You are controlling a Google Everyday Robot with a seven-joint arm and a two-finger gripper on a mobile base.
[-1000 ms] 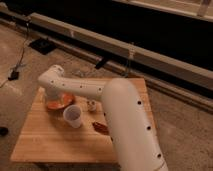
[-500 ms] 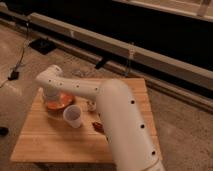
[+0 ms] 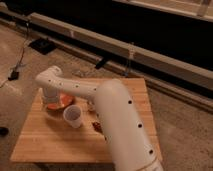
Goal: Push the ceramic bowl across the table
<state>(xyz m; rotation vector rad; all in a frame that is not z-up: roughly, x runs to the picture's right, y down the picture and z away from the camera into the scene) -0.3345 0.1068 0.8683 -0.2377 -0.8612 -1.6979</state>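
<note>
The gripper [image 3: 51, 103] sits low at the far left end of the table [image 3: 45, 140], over the ceramic bowl [image 3: 65, 101], mostly masked by the white wrist above it; the bowl's left half is covered too. The arm [image 3: 120, 130] hides part of the small reddish-brown item [image 3: 96, 126]; the arm itself runs off the bottom edge.

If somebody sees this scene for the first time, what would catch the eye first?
The big white robot arm dominates the view, reaching from the lower right over the wooden table to its far left part. There the gripper points down at the orange bowl; whether they touch cannot be seen. A white cup stands just in front of the bowl.
</note>
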